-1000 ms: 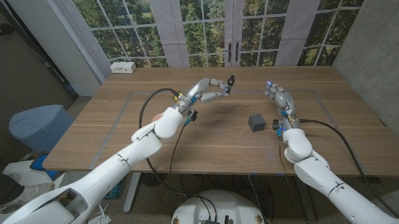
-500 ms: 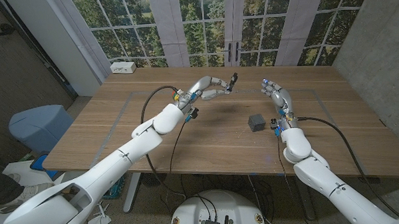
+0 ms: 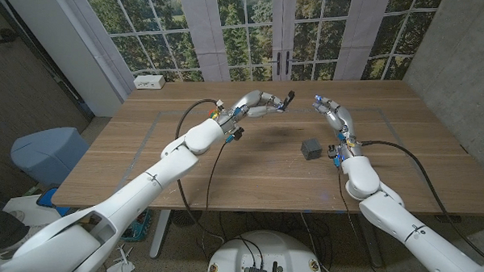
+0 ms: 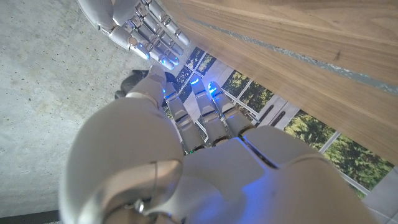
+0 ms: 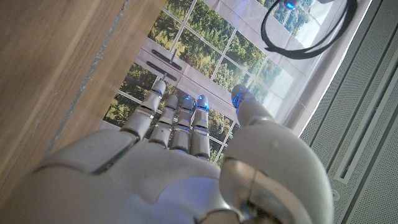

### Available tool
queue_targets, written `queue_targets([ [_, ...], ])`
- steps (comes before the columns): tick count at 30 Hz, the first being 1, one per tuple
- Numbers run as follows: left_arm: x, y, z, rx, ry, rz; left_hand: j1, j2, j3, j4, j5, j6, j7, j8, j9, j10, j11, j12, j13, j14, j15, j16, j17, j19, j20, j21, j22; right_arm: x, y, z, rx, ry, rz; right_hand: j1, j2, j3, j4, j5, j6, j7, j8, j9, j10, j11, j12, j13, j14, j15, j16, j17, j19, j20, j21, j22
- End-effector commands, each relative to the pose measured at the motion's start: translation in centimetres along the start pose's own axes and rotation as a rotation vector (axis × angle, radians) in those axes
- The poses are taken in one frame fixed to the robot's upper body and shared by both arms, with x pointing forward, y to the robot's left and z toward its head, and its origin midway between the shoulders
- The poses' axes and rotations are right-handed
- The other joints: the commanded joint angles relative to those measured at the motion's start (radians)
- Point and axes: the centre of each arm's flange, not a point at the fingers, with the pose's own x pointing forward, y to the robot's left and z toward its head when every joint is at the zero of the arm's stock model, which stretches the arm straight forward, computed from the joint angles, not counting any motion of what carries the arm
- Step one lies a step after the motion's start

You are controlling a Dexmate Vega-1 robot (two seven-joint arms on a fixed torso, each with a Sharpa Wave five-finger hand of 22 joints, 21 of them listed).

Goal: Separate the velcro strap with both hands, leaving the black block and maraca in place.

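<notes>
A long white robot left hand (image 3: 261,105) is raised above the far middle of the wooden table (image 3: 146,168), pinching a small dark velcro strap (image 3: 288,96) at its fingertips. The right hand (image 3: 331,111) hovers nearby, fingers spread, holding nothing. A small black block (image 3: 311,148) sits on the table just right of the middle.
</notes>
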Motion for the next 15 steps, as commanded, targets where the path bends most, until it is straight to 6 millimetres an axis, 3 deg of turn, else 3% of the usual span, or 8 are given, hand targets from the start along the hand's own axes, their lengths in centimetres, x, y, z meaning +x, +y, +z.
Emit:
queue_targets([
  [1,1.0,-0.2,-0.1,-0.087,0.003,-0.063,0.007,0.000,0.009,-0.001,0.006,-0.013,-0.001,0.000,0.006,-0.005,-0.002,0.005,0.008,0.013,-0.183,0.007,0.009,0.017,-0.001,0.013,0.004,-0.5,0.0,1.1,-0.030,-0.034,0.017,0.036,-0.006,-0.004,0.001,-0.008,0.023,-0.026,0.011,0.003,0.005,-0.012,0.002,0.005,-0.004,-0.007,0.005,0.005,-0.001,-0.003,0.000,0.002],
  [15,1.9,-0.6,0.1,-0.154,0.006,-0.128,0.032,0.003,0.029,-0.005,0.007,-0.042,0.008,0.015,0.017,0.044,-0.007,0.021,0.029,0.055,-0.190,0.025,0.035,0.039,-0.010,0.041,0.013,-0.5,0.7,2.1,-0.050,-0.084,0.047,0.067,-0.020,-0.010,0.003,-0.021,0.049,-0.043,0.014,0.002,0.019,-0.016,0.008,0.009,0.004,-0.017,0.011,0.009,0.006,-0.004,0.004,0.002],
])
